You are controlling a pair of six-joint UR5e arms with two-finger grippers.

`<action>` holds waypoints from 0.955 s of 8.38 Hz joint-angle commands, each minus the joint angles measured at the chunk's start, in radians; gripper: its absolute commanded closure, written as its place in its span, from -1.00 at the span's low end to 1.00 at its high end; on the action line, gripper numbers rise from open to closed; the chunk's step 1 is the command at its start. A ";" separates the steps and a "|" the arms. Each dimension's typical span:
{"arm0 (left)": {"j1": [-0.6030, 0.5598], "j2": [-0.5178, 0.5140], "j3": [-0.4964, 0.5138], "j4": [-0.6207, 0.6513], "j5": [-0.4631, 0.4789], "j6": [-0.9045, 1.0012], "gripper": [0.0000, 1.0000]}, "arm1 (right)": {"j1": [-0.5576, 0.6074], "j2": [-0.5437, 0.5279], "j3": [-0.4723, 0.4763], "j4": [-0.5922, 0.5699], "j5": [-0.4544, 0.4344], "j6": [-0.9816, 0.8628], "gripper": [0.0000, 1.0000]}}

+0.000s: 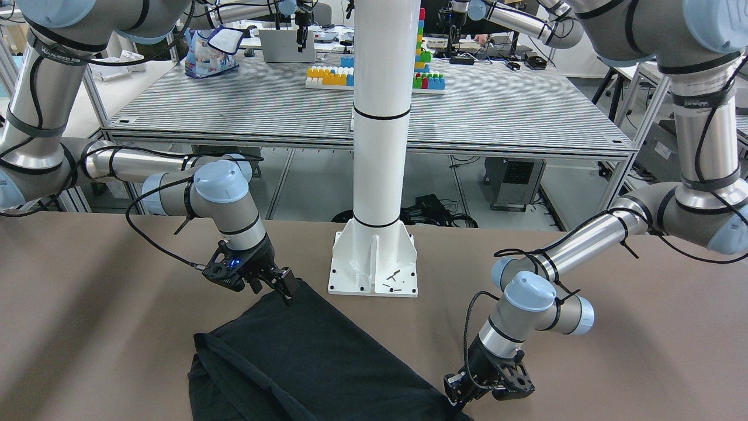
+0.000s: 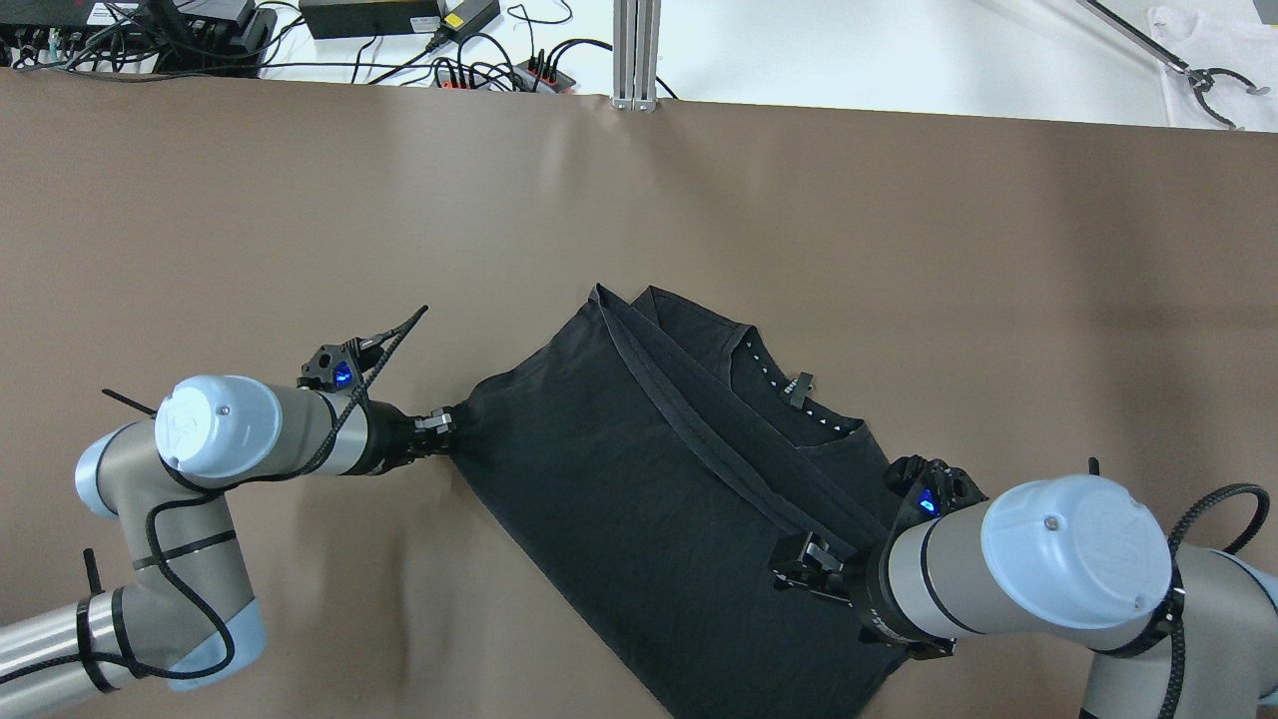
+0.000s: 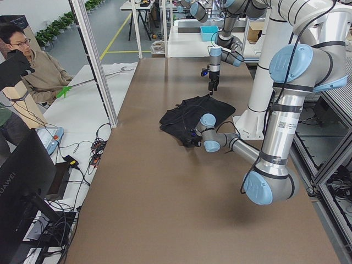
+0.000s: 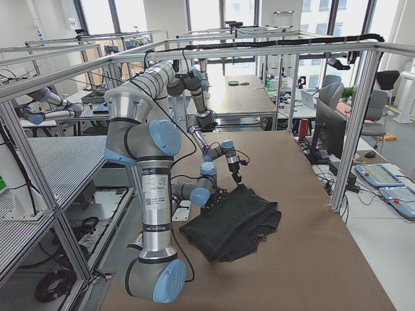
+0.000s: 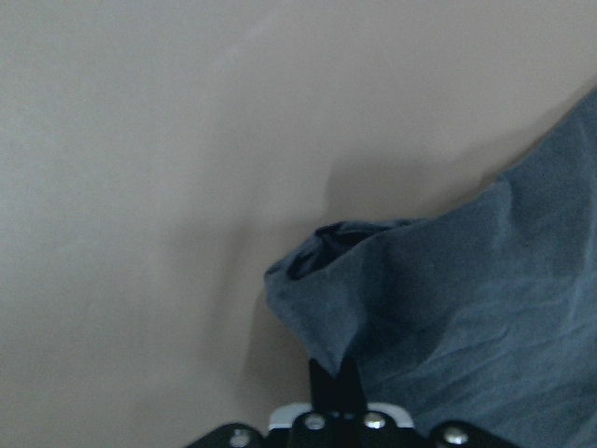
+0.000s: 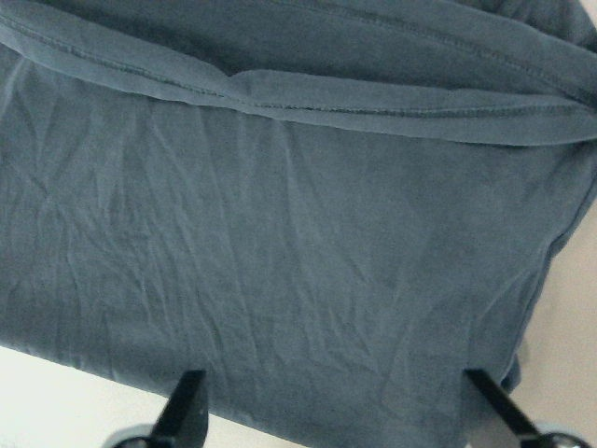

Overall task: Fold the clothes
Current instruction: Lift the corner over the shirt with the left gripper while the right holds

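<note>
Limp, light clothes (image 2: 619,479), corner pinched in the left hand (image 2: 444,424); the spread right hand (image 2: 796,567) stays still above them.

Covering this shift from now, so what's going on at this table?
Two arms are folding a black T-shirt on the brown table. The left tool is shut on one corner of it. The right tool hangs open over the opposite side. The T-shirt lies partly folded, neckline showing.
</note>
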 commanded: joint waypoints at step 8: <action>-0.342 -0.763 0.859 -0.007 -0.149 0.150 1.00 | 0.006 0.005 0.016 0.000 -0.114 0.002 -0.90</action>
